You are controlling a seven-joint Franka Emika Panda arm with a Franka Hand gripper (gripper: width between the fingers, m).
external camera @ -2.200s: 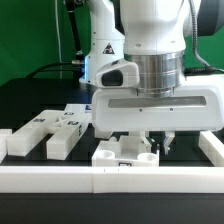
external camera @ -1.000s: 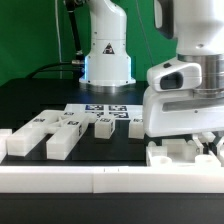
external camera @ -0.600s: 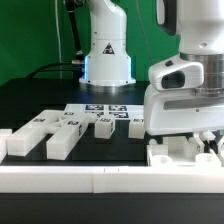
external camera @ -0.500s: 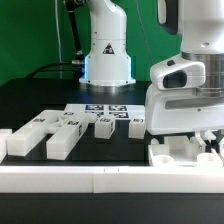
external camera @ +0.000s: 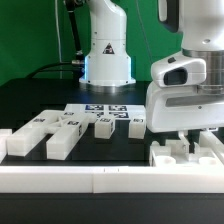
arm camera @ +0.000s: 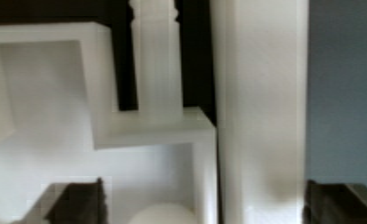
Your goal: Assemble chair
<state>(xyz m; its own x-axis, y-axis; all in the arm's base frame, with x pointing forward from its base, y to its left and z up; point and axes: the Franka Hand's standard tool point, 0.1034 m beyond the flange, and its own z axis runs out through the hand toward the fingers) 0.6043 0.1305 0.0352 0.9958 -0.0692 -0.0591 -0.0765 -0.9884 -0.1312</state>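
Several white chair parts [external camera: 35, 132] lie on the black desk [external camera: 30, 100] toward the exterior view's left. One blocky part [external camera: 172, 155] sits against the border rail [external camera: 90, 180], beneath the pincer [external camera: 197, 140]. Its jaws appear spread across the part's edge and the rail, though contact is hard to judge.

The rail [external camera: 90, 180] closes the whole near edge of the table [external camera: 120, 150], so nothing can pass low from that side. The gripper [external camera: 187, 140], jaws apart, stands over the slab [external camera: 170, 155], which lies just beside the rail. Between this slab and the blocks [external camera: 60, 143] on the exterior view's left there is a bare strip. The blocks lie close together, with narrow gaps. Behind, the base [external camera: 107, 60] blocks the middle.
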